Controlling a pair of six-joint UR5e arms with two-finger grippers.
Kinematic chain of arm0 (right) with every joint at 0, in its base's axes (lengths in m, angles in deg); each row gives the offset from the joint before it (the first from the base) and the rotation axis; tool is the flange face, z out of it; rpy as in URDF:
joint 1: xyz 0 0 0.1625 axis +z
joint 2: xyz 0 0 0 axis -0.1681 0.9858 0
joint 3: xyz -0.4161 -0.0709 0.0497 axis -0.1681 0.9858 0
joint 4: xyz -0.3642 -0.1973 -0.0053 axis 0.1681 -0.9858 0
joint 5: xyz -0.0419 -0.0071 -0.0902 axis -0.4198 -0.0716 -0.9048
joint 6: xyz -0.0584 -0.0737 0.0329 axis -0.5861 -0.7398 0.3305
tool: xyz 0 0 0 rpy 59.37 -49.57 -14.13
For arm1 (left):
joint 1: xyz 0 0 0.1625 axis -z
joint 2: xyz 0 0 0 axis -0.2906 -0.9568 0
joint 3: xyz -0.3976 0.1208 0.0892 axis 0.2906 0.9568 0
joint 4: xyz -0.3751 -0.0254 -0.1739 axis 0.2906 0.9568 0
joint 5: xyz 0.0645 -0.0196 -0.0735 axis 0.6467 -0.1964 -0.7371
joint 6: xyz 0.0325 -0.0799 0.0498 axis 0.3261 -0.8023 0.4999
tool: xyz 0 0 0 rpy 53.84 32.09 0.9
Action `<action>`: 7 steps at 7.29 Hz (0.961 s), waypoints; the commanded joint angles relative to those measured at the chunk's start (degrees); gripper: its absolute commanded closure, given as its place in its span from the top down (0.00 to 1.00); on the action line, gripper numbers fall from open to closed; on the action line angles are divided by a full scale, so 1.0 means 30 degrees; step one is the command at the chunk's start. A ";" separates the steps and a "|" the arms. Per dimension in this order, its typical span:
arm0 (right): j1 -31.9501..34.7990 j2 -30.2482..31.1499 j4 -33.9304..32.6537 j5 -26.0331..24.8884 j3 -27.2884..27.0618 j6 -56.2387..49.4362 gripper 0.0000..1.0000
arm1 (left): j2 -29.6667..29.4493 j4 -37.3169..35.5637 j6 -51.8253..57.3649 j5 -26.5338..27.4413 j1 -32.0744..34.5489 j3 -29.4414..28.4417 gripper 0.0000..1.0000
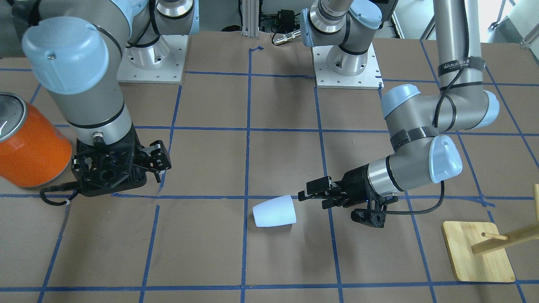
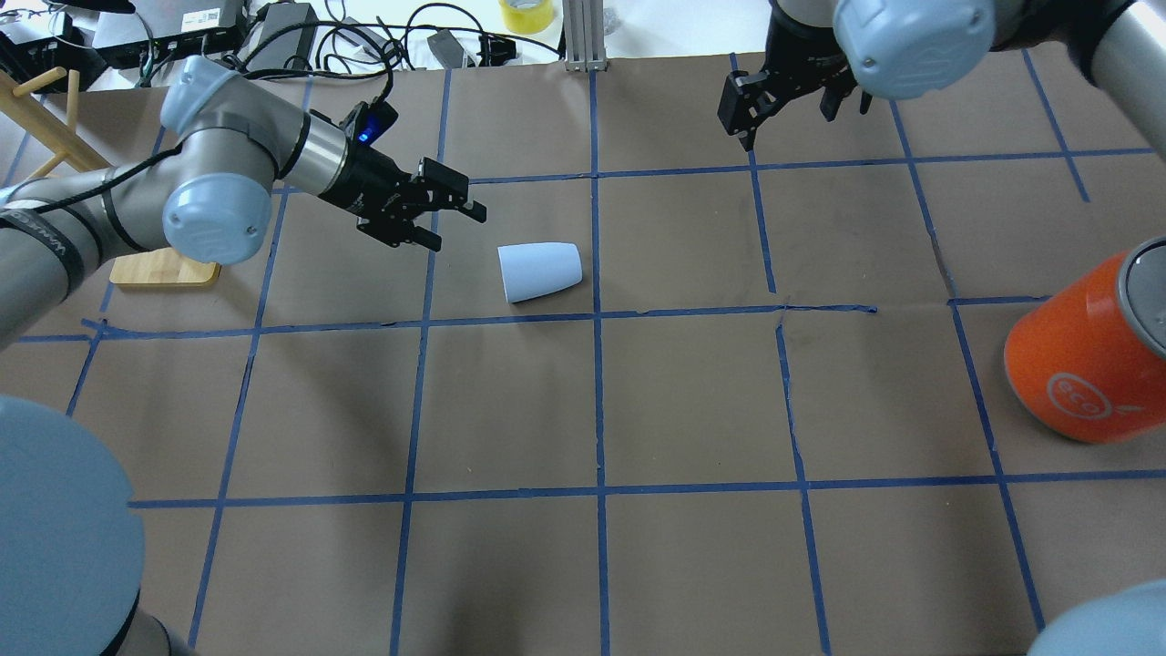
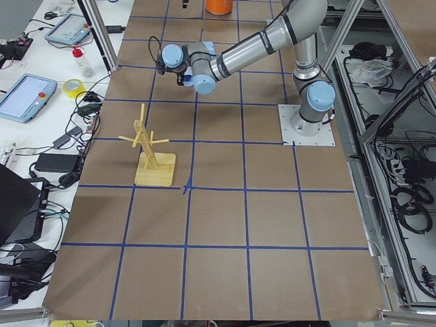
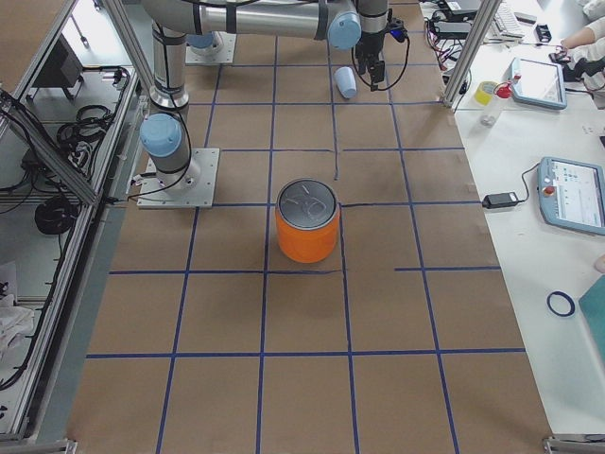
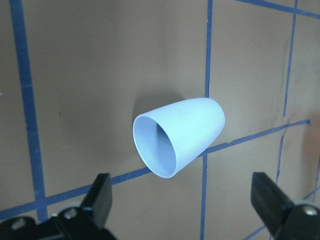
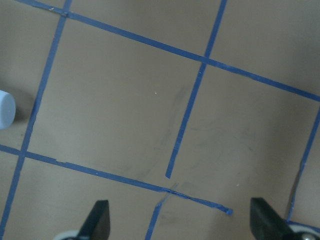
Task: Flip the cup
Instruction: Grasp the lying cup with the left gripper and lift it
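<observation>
The pale blue-white cup [image 2: 540, 271] lies on its side on the brown table, its open rim turned toward my left gripper. It also shows in the front view [image 1: 274, 211] and the left wrist view [image 5: 180, 137], where I look into its bluish inside. My left gripper [image 2: 453, 226] is open and empty, low over the table, a short gap from the rim; it also shows in the front view [image 1: 312, 198]. My right gripper [image 2: 742, 114] is open and empty, well away from the cup, and hangs above the table in the front view [image 1: 160, 162].
A large orange can [image 2: 1089, 355] with a silver top stands on my right side of the table. A wooden peg stand [image 1: 478, 256] stands beyond my left arm. Blue tape lines grid the table. The cup's base shows at the left edge of the right wrist view [image 6: 6, 110].
</observation>
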 commanded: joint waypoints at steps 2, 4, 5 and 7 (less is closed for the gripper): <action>-0.1126 0.0206 0.0694 0.0021 0.0000 -0.0008 1.00 | -0.2129 -0.0365 0.1109 -0.4128 0.0034 0.0732 1.00; -0.1127 0.0235 0.0694 -0.0009 0.0000 -0.0008 1.00 | -0.2922 -0.0394 0.1206 -0.6742 0.0121 0.0998 0.76; -0.1127 0.0235 0.0694 -0.0009 0.0000 -0.0008 1.00 | -0.3158 -0.0452 0.1177 -0.6812 0.0093 0.0969 0.52; -0.1127 0.0264 0.0723 -0.0096 0.0000 -0.0066 1.00 | -0.3248 -0.0511 0.1177 -0.6784 0.0122 0.0764 0.00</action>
